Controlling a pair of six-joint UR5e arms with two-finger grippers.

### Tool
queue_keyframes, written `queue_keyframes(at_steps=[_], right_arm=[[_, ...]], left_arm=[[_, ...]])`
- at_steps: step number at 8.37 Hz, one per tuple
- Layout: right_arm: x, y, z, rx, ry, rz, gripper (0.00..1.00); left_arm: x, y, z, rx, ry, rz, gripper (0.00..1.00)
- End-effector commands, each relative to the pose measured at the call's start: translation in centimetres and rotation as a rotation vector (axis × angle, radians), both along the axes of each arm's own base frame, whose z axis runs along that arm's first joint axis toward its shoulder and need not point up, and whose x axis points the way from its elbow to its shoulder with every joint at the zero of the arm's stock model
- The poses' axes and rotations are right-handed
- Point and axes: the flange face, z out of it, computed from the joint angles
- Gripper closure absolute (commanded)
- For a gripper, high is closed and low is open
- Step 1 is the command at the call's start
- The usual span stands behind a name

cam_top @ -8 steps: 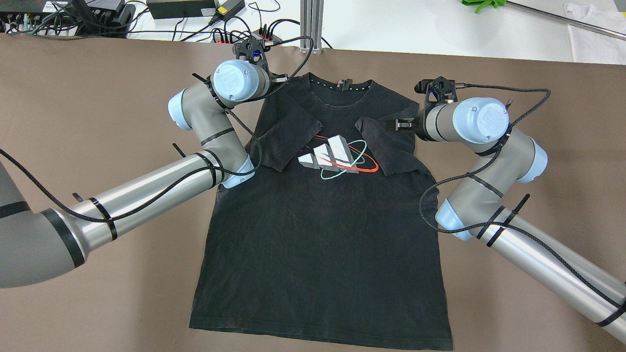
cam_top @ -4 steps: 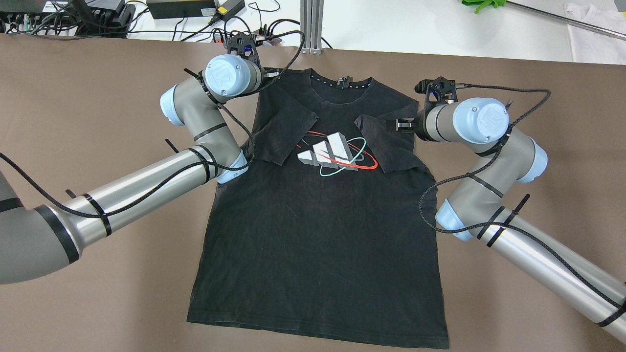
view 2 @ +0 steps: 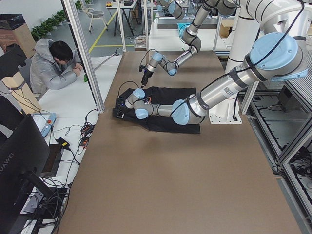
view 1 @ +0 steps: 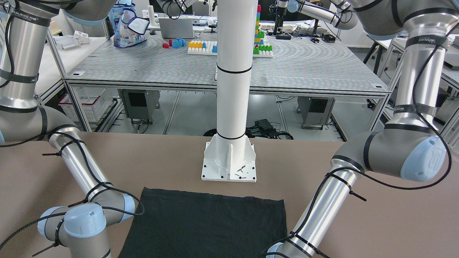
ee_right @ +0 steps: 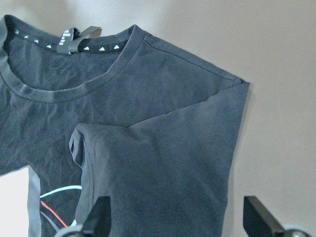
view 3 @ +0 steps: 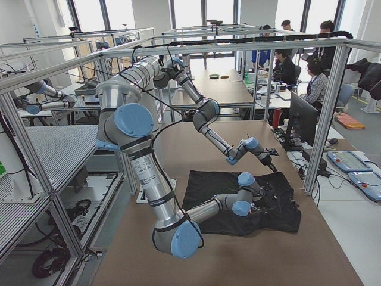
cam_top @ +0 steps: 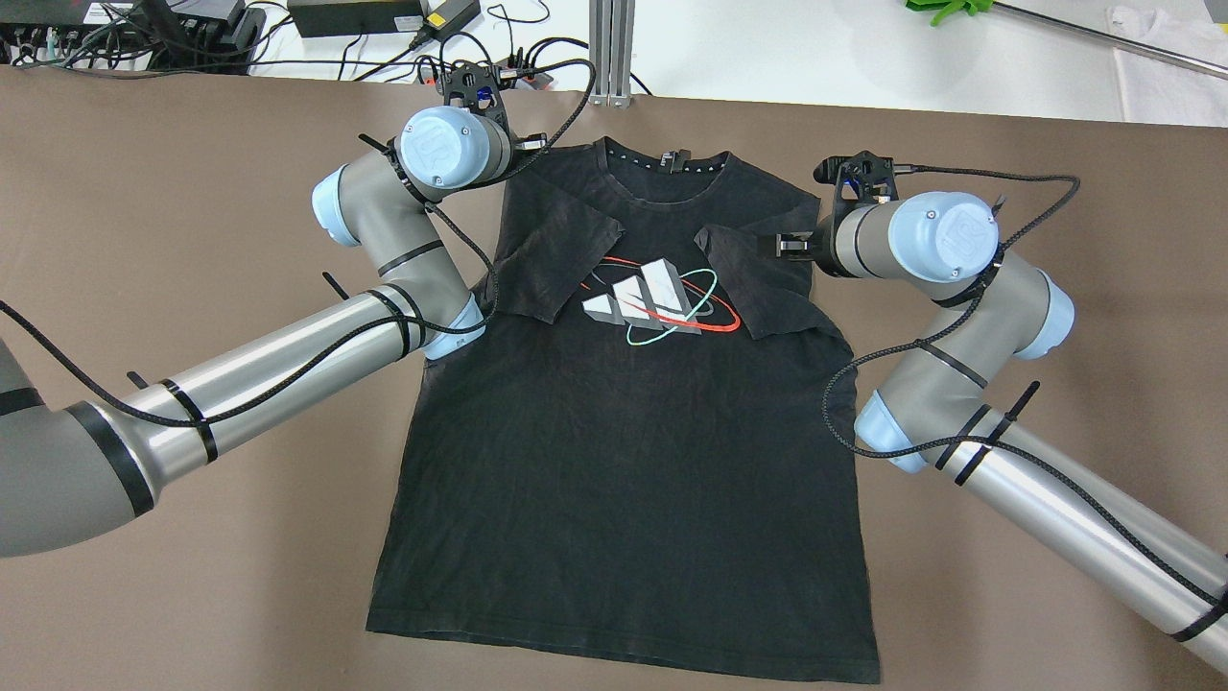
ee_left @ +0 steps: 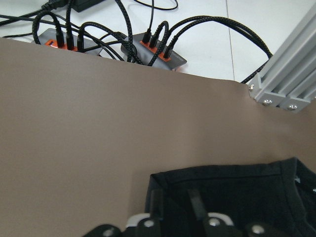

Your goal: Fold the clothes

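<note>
The fingers [ee_left: 157,205] of the left gripper [ee_left: 176,193] are drawn close together on the shoulder corner of the black T-shirt [cam_top: 624,451], pinching the cloth near the table's far edge. The fingers [ee_right: 101,215] of the right gripper [ee_right: 177,202] stand wide apart over the sleeve [cam_top: 758,278] on the robot's right side; whether they touch it cannot be told. This sleeve and the opposite sleeve [cam_top: 561,264] are both folded inward onto the chest, flanking a printed logo [cam_top: 652,297]. The T-shirt lies flat, front up, in the middle of the brown table [cam_top: 192,240], its collar [cam_top: 667,173] pointing away from the robot and its bottom hem toward it. In the front-facing view the hem lies near the base plate [view 1: 229,163] of a white pole [view 1: 233,71], not touching it. Cable hubs [ee_left: 158,52] sit beyond the table's far edge. In the left-side view a person [view 2: 51,68] sits beside the table.
</note>
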Motion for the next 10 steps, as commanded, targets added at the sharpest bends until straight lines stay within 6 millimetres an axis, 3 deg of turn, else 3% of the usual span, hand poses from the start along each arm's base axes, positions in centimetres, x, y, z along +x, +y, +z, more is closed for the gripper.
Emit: queue_keyframes(at_steps=[1, 2, 3, 5, 7, 8, 9, 10], right_arm=[[0.1, 0.0, 0.0, 0.001, 0.000, 0.000, 0.06], [0.1, 0.0, -0.1, 0.000, -0.002, -0.001, 0.06], [0.2, -0.1, -0.5, 0.001, -0.011, -0.008, 0.06], [1.8, -0.5, -1.0, -0.021, -0.045, -0.053, 0.06], [5.3, 0.7, -0.9, -0.067, -0.115, -0.144, 0.06], [6.6, 2.7, -0.8, -0.069, -0.138, -0.167, 0.06], [7.6, 4.4, -0.9, -0.097, -0.133, -0.182, 0.06], [8.3, 6.5, -1.3, -0.122, -0.135, -0.202, 0.06]], left_arm=[[-1.3, -0.8, -0.3, 0.020, -0.016, 0.010, 0.00], [-3.0, -1.6, -1.6, 0.028, 0.010, 0.045, 0.00], [-5.0, -1.9, -4.5, 0.044, 0.077, 0.080, 0.00], [-6.9, 1.0, -5.1, -0.002, 0.151, 0.154, 0.00], [-8.3, 4.0, -8.7, -0.124, 0.176, 0.161, 0.00], [-9.9, 6.6, -7.7, -0.110, 0.206, 0.164, 0.00], [-11.6, 8.9, -4.3, -0.157, 0.242, 0.138, 0.00], [-14.0, 12.2, -2.8, -0.150, 0.264, 0.158, 0.00]])
